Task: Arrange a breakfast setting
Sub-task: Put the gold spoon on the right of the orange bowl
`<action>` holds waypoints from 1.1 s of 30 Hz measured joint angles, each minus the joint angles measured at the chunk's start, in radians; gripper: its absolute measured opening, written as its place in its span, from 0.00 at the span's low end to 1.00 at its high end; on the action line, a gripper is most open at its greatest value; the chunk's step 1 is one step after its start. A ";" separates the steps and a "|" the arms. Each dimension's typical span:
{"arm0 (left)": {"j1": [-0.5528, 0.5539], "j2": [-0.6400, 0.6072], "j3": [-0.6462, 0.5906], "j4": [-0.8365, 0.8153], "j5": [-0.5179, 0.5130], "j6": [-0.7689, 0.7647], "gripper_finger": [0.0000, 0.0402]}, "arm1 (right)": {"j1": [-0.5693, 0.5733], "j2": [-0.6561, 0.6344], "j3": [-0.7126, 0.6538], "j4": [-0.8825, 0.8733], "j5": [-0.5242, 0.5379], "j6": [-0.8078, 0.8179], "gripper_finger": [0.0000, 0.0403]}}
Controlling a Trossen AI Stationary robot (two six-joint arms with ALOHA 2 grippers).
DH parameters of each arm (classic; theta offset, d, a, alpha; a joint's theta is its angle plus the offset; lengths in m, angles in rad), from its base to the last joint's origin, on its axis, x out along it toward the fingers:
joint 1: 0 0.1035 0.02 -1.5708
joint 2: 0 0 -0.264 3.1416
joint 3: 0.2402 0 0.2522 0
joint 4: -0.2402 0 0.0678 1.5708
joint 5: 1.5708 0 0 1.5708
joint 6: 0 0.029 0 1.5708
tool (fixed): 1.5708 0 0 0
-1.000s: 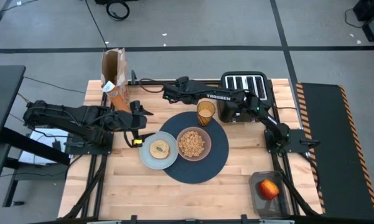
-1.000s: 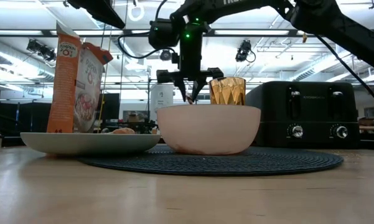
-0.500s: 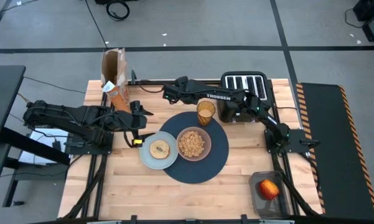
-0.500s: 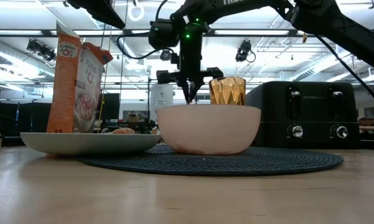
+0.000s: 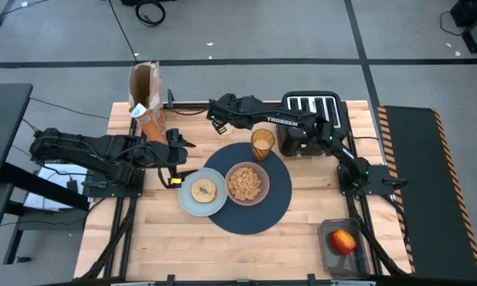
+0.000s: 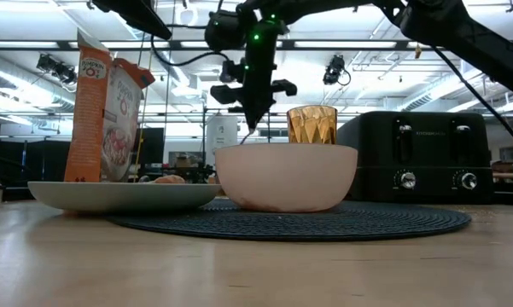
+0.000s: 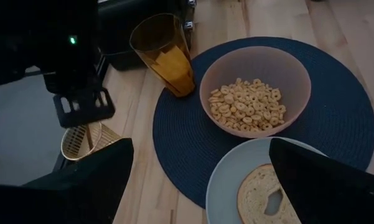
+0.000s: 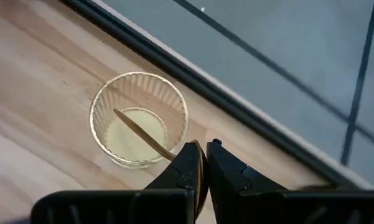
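One placemat, one plate, one bagel, one bowl, one tumbler, one apple, one toaster, one cereal box, one clear cup, one spoon, two arms.

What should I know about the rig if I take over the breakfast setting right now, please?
Right pincer: shut on gold spoon, held by its bowl end above clear ribbed cup at table's far edge.
Left pincer: open, waiting beside pale blue-grey plate.
Done: bagel on plate; pinkish bowl of cereal and amber tumbler on round navy placemat.
Left: place spoon; red apple sits in dark tray, near right corner.
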 joint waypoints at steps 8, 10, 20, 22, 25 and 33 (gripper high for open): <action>0.000 0.000 -0.001 0.003 0.000 -0.001 0.95 | -0.013 -0.012 0.002 -0.022 -0.018 -0.277 0.06; 0.000 0.000 -0.001 0.005 0.000 -0.001 0.95 | -0.016 -0.013 0.002 -0.022 0.000 -0.359 0.06; 0.000 0.000 -0.001 0.022 0.000 0.001 0.95 | -0.023 -0.013 0.002 -0.011 0.114 -0.742 0.06; 0.001 0.000 -0.001 0.023 0.000 0.001 0.95 | -0.024 -0.013 0.002 -0.011 0.132 -0.787 0.06; 0.001 0.000 -0.001 0.024 0.000 0.001 0.95 | -0.026 -0.013 0.002 -0.012 0.137 -0.838 0.06; 0.001 -0.020 -0.001 0.028 -0.002 -0.005 0.95 | -0.022 -0.039 0.001 -0.071 0.174 -0.868 0.06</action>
